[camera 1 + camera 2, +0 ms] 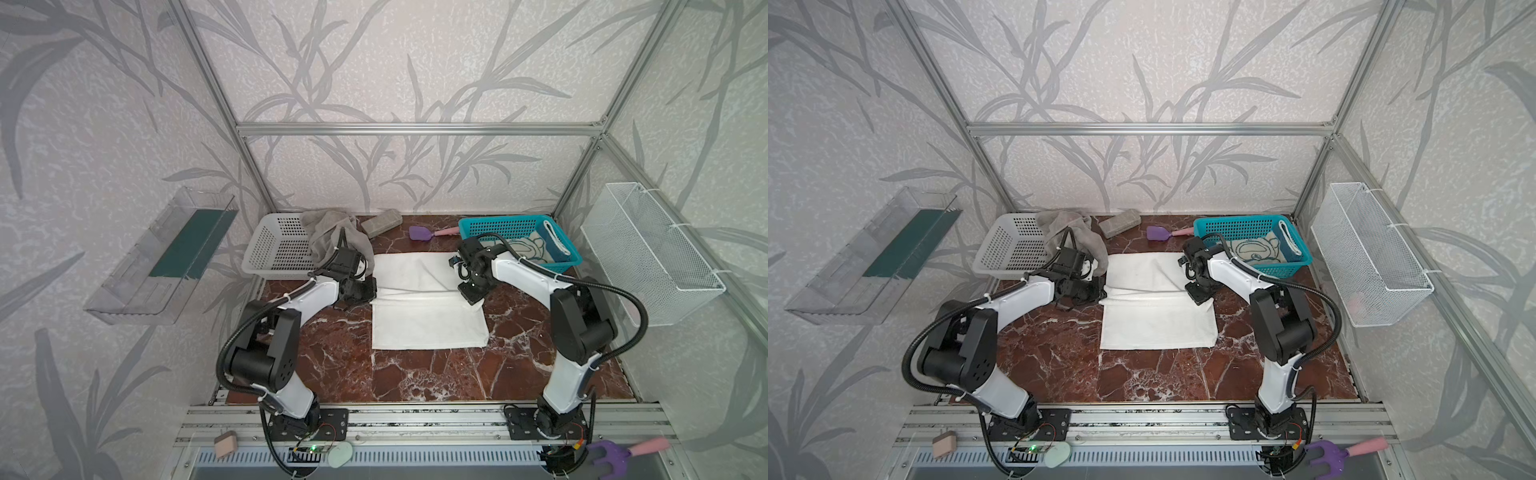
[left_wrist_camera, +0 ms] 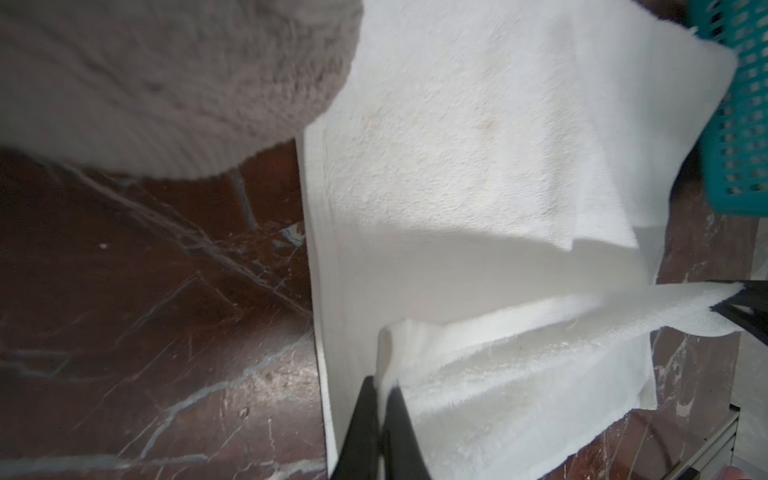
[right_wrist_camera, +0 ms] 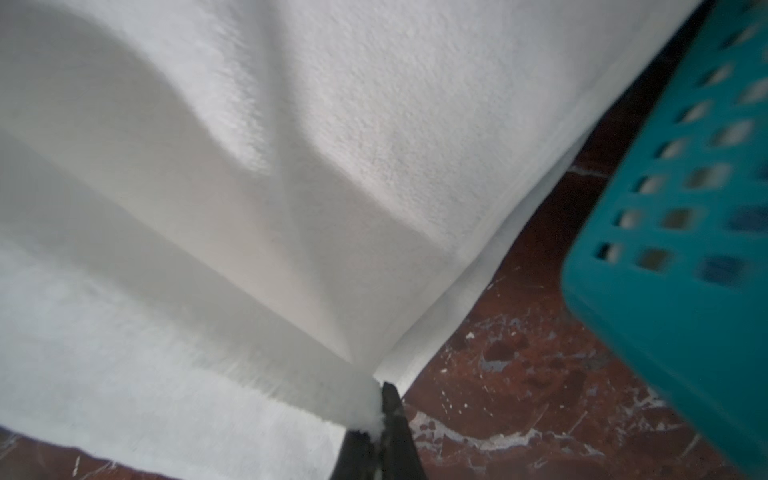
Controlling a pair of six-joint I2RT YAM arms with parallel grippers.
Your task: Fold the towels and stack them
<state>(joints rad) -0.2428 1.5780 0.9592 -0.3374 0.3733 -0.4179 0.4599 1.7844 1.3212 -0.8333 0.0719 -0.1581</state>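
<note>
At the counter's [image 1: 415, 374] middle, pinched the white towel [image 1: 428, 324] by two corners with left gripper [image 2: 381, 386] and right gripper [image 3: 380, 399], apparently mid-fold; next, likely called for drawing both evenly toward the near edge.

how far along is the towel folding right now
Maybe done: the cartoon towel lies in the teal basket. In hand: left gripper and right gripper each pinch the white towel at its lifted edge, mid-fold. Left: finishing that fold, the grey towel crumpled over the white basket, and stacking.
</note>
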